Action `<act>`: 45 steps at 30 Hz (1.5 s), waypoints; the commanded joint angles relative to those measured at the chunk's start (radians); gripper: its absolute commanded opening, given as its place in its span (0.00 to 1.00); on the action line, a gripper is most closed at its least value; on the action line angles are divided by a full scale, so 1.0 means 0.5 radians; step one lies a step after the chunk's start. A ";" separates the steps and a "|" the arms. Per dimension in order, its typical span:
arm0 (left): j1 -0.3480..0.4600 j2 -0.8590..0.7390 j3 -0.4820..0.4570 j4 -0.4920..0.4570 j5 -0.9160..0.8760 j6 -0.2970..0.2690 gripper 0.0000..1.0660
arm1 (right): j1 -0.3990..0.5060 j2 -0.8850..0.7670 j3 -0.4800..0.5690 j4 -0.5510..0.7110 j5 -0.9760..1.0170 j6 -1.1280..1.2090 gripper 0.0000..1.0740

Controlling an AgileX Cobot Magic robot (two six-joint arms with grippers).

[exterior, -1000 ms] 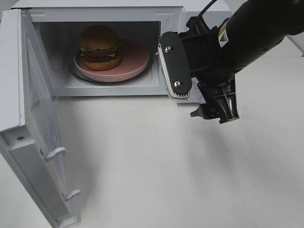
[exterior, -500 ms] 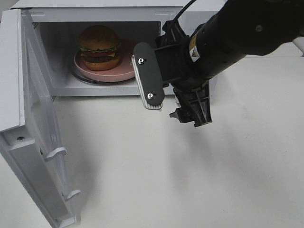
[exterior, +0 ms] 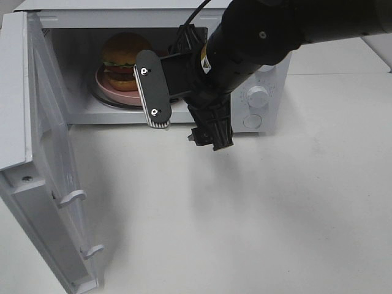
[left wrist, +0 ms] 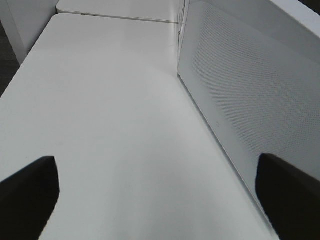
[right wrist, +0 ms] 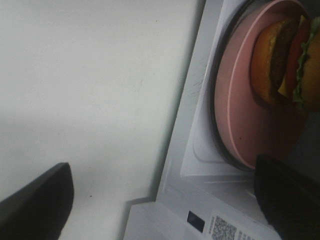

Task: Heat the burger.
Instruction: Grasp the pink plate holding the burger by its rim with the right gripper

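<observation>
We are looking at the burger [exterior: 124,61], which is sitting inside the microwave [exterior: 269,67] on the left part of the pink plate [exterior: 109,92], and the plate is resting on the glass turntable [exterior: 100,100]. The burger is standing upright with its domed bun on top. Being round, it is pointing no particular way sideways, and its only real axis is the vertical stack of bun, lettuce and patty.

We judge the loading step done, with the door [exterior: 37,153] hanging wide open at the left, and reaching in toward the burger and plate is the step in hand.

The right gripper [exterior: 182,113] is hovering just in front of the cavity mouth, spread wide and gripping nothing. The left gripper [left wrist: 159,197], out of the high view, is likewise gaping and empty, just beside the door's perforated outer face [left wrist: 250,100].

The next move is calling for the right arm to reach into the cavity toward the burger and plate, with the door staying wide open.
</observation>
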 commanded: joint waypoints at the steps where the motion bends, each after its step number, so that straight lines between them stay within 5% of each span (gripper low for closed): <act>1: 0.004 -0.006 0.002 0.000 -0.024 -0.004 0.94 | 0.010 0.058 -0.070 -0.024 -0.024 0.008 0.88; 45: 0.004 -0.006 0.002 0.000 -0.024 -0.004 0.94 | -0.044 1.178 -1.398 -0.030 0.106 0.084 0.83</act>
